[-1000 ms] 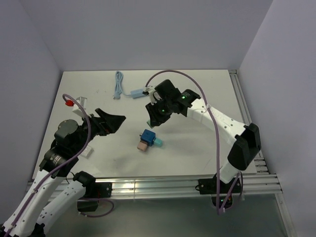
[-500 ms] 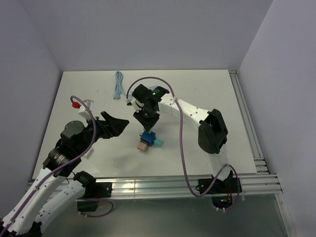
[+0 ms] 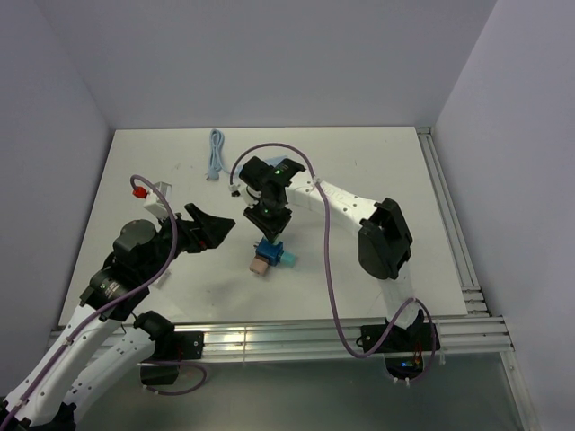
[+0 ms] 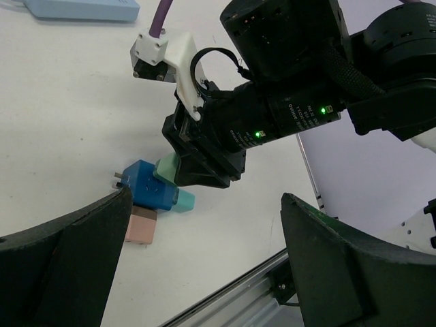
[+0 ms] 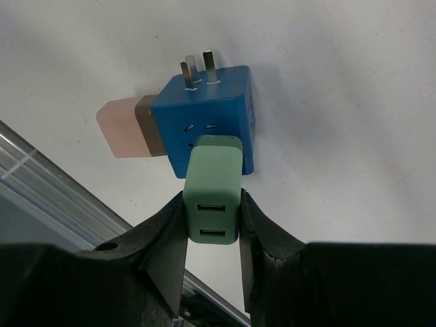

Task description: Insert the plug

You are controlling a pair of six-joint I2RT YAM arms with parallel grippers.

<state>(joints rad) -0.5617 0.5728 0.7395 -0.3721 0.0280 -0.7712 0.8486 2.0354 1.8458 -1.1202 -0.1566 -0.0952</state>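
Observation:
A blue cube socket (image 3: 269, 250) lies on the white table with a pink plug (image 3: 259, 264) in its left side and a teal plug (image 3: 289, 259) in its right. My right gripper (image 3: 268, 229) stands directly over the cube, shut on a green USB plug (image 5: 212, 204). The green plug's front end meets the blue cube's (image 5: 204, 129) upper face; its prongs are hidden. The green plug (image 4: 167, 168) also shows under the right gripper in the left wrist view. My left gripper (image 3: 211, 226) hovers open just left of the cube, holding nothing.
A light blue cable (image 3: 215, 153) lies coiled at the back of the table, and its light blue box (image 4: 82, 8) shows in the left wrist view. Aluminium rails run along the near edge (image 3: 314, 337) and the right edge (image 3: 449, 224).
My right arm moved down to just above the blue cube, carrying the green plug. The left gripper shifted slightly and stayed open.

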